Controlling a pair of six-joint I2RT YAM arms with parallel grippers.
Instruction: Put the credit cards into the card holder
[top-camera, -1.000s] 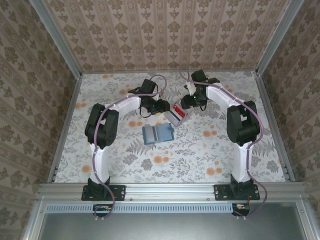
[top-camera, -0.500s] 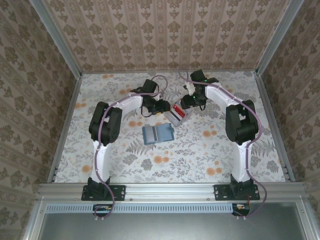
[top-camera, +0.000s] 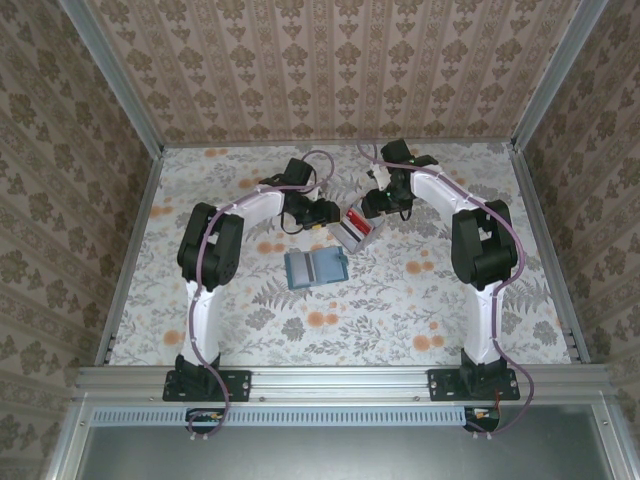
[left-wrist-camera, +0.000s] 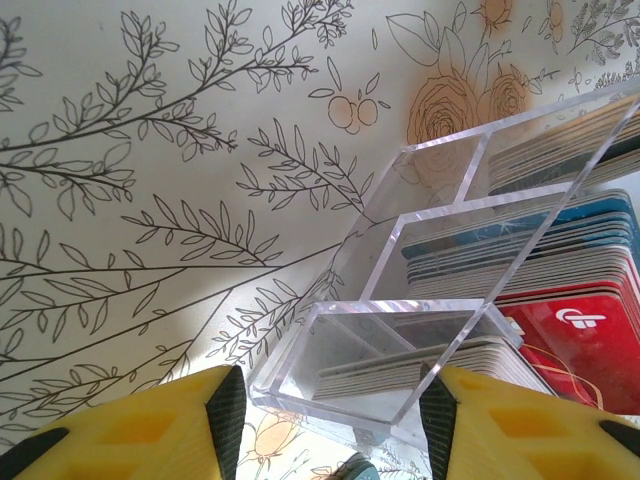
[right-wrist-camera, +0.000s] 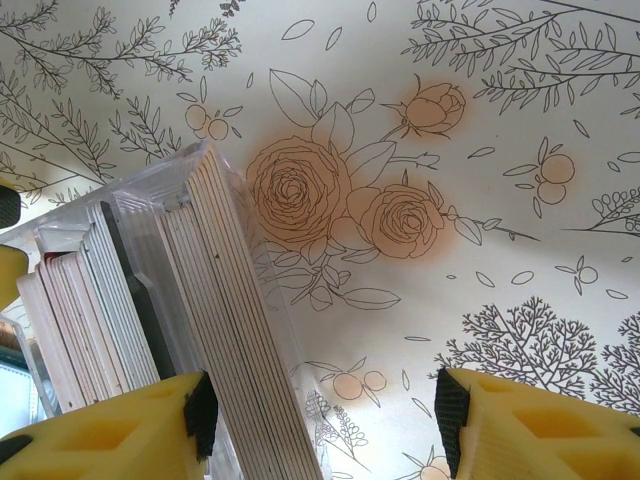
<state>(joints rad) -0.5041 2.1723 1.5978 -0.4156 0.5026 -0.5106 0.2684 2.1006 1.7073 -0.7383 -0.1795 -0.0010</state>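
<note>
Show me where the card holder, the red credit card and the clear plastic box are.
card holder (top-camera: 316, 268): top external view, middle of the open teal case.
red credit card (left-wrist-camera: 600, 360): left wrist view, its red face.
clear plastic box (left-wrist-camera: 290, 370): left wrist view, its near clear wall.

We're in a robot test cell, lab-style, no question: aluminium posts (top-camera: 110, 75) frame a booth, its walls (top-camera: 340, 70) papered in brown damask. The table (top-camera: 380, 320) wears a floral cloth from edge to edge. Along its near edge a metal rail (top-camera: 340, 380) carries two white arms (top-camera: 205, 290), with purple cables (top-camera: 190, 325) running up them.
</note>
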